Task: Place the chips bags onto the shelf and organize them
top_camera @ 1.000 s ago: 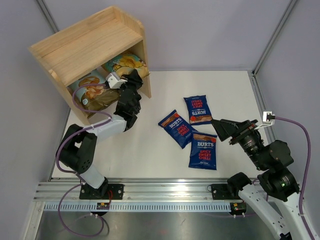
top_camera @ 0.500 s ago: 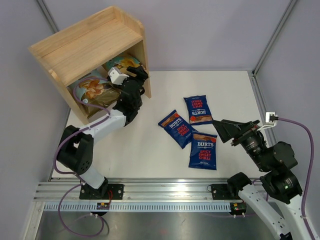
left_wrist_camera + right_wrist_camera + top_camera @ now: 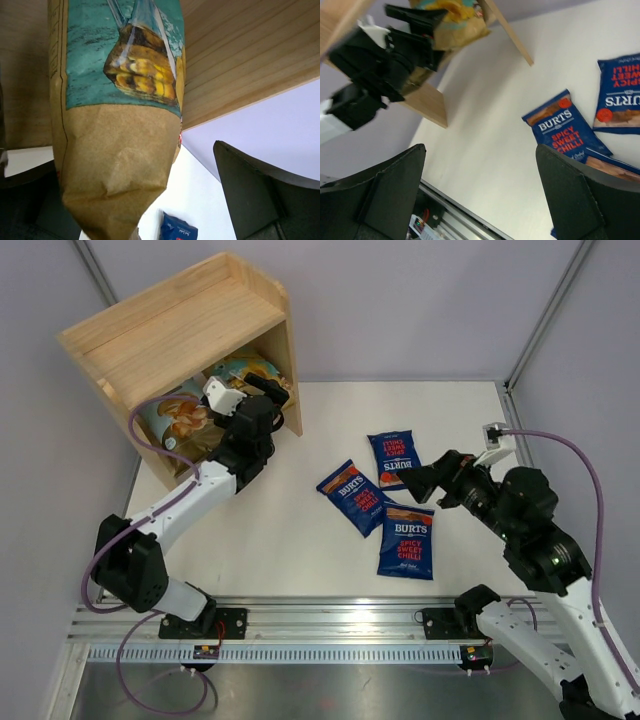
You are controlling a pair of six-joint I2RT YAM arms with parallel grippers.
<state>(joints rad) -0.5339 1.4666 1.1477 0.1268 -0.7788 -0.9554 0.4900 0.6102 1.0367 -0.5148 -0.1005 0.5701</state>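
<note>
Chips bags: tan-yellow bag (image 3: 252, 367) and pale blue-olive bag (image 3: 176, 421) in shelf (image 3: 170, 330) lower tier; three Burts bags (image 3: 357, 497) flat on table (image 3: 290, 535).
Left gripper (image 3: 278, 390): jaws wide, straddling tan-yellow bag.
Right gripper (image 3: 418, 480): jaws wide, empty, near Burts bags.

I'm in a lab test cell: bare white table (image 3: 290, 540), plain grey walls (image 3: 400, 300), aluminium rail (image 3: 330, 626) along its near edge.
</note>
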